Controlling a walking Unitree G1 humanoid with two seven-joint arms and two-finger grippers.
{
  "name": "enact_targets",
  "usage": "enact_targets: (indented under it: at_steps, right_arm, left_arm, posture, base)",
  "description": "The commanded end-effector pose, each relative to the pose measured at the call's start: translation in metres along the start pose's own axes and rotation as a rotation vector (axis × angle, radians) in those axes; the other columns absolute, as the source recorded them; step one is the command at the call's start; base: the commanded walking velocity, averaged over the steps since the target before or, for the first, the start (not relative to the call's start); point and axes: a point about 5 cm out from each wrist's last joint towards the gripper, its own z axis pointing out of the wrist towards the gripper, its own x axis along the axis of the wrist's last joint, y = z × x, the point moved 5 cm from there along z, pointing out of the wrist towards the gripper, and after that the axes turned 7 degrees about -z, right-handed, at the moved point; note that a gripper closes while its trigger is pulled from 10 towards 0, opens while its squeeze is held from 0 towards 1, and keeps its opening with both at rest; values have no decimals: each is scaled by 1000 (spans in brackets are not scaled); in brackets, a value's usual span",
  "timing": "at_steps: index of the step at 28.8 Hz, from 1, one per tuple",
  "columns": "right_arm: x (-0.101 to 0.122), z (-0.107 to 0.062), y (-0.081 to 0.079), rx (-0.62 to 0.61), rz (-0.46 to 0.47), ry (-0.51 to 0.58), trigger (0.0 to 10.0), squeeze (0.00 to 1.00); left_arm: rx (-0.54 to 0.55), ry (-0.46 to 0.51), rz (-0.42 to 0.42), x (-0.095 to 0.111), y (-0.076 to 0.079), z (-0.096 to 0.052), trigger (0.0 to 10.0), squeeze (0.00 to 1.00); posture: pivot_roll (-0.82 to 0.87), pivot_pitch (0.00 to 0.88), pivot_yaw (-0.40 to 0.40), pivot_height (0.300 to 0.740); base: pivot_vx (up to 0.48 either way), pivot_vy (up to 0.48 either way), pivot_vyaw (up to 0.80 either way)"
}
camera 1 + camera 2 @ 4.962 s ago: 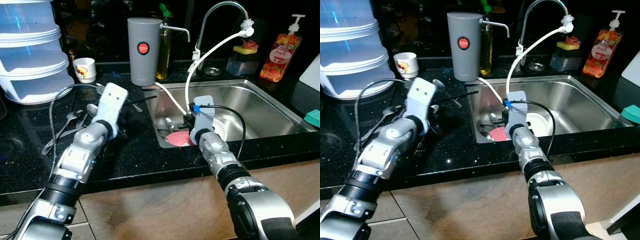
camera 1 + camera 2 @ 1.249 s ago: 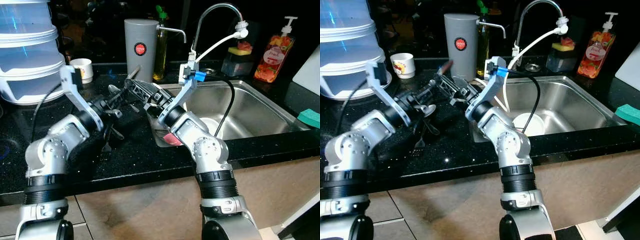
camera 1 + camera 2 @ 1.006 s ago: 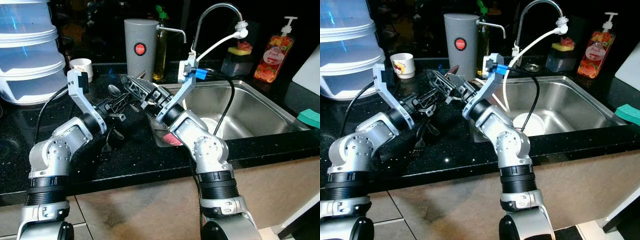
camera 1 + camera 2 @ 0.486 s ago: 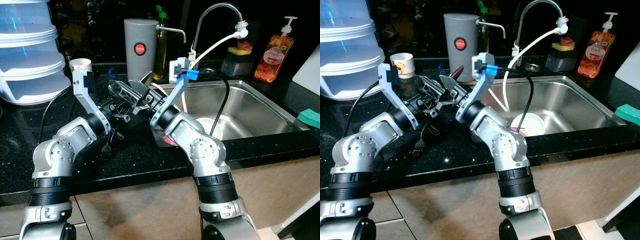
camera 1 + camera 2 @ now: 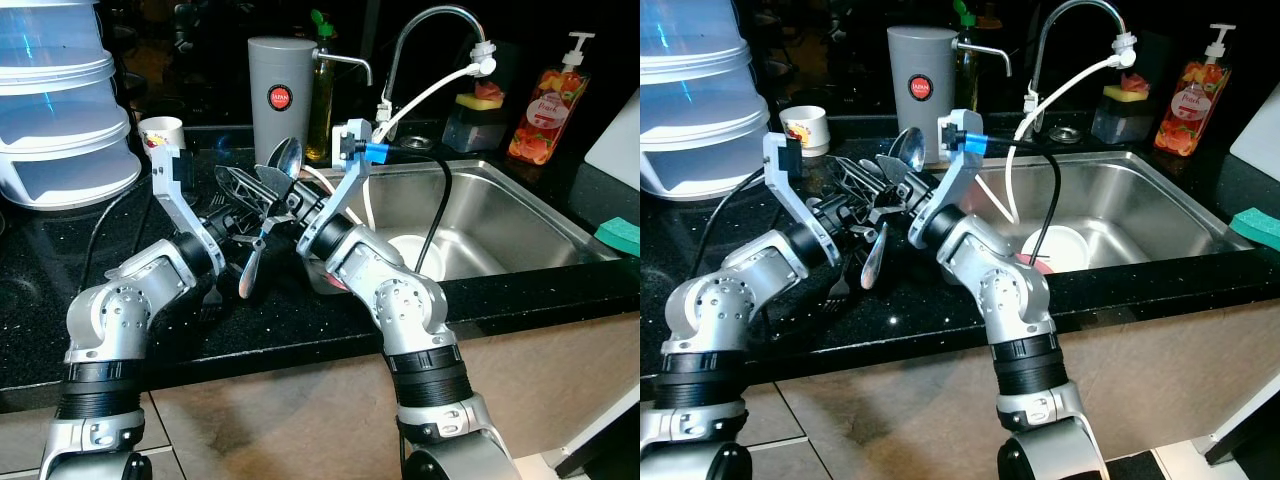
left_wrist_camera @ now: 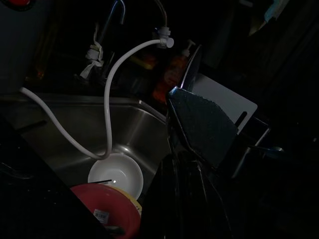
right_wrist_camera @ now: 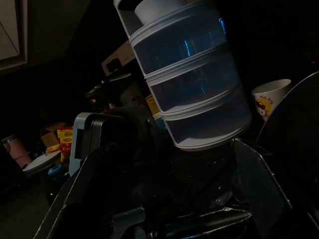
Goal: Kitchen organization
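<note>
Two pincers: the left pincer (image 5: pixel 240 215) and the right pincer (image 5: pixel 268 196) meet above the black tabletop (image 5: pixel 300 320), just left of the sink (image 5: pixel 520 215).
Spoons: two are in the air between them. One spoon (image 5: pixel 287 155) stands with its bowl up, near the grey canister (image 5: pixel 280 100); a spoon (image 5: pixel 250 275) handle hangs down.
Grip: the fingers of both pincers cross each other here, so I cannot tell which pincer is clamped on which spoon, or whether either one stands apart.
Other cutlery: more pieces seem to lie on the tabletop under the left arm, but it is dark there.
Sink content: a white bowl (image 6: pixel 115 174) and a red dish (image 6: pixel 102 211) lie at the bottom, with a white hose (image 5: pixel 430 90) coming down from the tap.
Risk one: if one pincer lets go before the other holds well, a spoon can fall on the tabletop or slide into the sink.
Risk two: the fingers are very near to each other, so a small wrong move can knock them together and twist a spoon out.
Risk three: the upright spoon is near the canister and can hit it if it swings back.
</note>
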Motion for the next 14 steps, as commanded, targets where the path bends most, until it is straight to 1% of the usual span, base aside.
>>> enact_targets:
  at_steps: [1, 2, 3, 4, 14]
  right_arm:
    - [-6, -5, 18, -94, 25, -10, 10000, 0]
    - [-4, -5, 19, -95, 32, 3, 5608, 0]
    - [-3, -5, 19, -95, 35, 7, 2471, 0]
    - [-2, -5, 19, -96, 41, 14, 0, 0]
    - [6, -6, 22, -100, 64, 61, 0, 0]
  left_arm:
    - [-92, 10, 2, 2, 17, 2, 0, 0]
    - [-89, 9, 1, 2, 17, 2, 0, 0]
    - [-88, 8, 1, 2, 17, 2, 0, 0]
    - [-87, 8, 1, 2, 17, 2, 0, 0]
    - [-80, -4, -9, 0, 14, 0, 0, 0]
  posture:
    - [65, 43, -3, 740]
    - [65, 43, -3, 740]
    - [65, 43, -3, 740]
    - [65, 43, -3, 740]
    - [65, 40, -5, 740]
  base:
    - [0, 0, 0]
    - [0, 0, 0]
    - [0, 0, 0]
    - [0, 0, 0]
    - [0, 0, 0]
